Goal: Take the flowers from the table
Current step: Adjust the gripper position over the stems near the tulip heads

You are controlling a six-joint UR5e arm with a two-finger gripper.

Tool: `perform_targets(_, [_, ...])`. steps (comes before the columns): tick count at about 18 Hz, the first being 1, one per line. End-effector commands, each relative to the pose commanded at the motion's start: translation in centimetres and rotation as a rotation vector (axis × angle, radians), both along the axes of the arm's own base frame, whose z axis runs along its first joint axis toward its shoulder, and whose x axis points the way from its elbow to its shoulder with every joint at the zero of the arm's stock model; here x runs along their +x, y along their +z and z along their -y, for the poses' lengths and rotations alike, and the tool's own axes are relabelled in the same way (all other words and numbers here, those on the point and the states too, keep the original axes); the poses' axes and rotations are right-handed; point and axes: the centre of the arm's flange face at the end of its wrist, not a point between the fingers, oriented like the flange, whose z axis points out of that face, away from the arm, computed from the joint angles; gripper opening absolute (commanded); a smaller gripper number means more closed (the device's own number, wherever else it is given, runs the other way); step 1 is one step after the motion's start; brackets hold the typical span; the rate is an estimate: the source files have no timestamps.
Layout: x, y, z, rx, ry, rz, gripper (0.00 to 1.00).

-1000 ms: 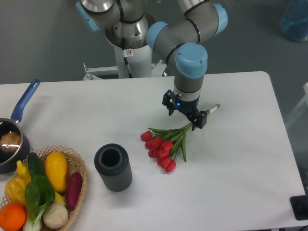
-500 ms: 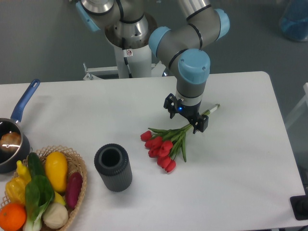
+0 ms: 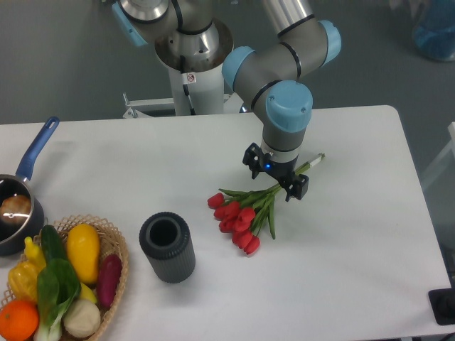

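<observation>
The flowers (image 3: 242, 217), a bunch of red tulip buds with green leaves, lie on the white table (image 3: 355, 249) right of centre. Their pale green stems (image 3: 311, 163) point up and to the right. My gripper (image 3: 276, 174) hangs directly over the stems, just above the leaves. It looks open, with one finger on each side of the stems and its jaw line crossing them. The stems under the gripper are hidden. The flowers rest flat on the table.
A dark grey ribbed cylinder vase (image 3: 167, 247) stands left of the flowers. A wicker basket of produce (image 3: 64, 280) sits at the front left. A pot with a blue handle (image 3: 21, 192) is at the left edge. The robot base (image 3: 188, 64) stands behind the table.
The gripper has shifted slightly right and lower over the stems. The flowers have not moved.
</observation>
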Motion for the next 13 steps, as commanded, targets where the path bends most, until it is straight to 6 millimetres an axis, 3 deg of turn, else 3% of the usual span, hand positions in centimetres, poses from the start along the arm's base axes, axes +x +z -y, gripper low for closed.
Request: perform_targets(13, [-0.83, -0.29, 0.38, -0.001, 0.009, 0.005, 1.0])
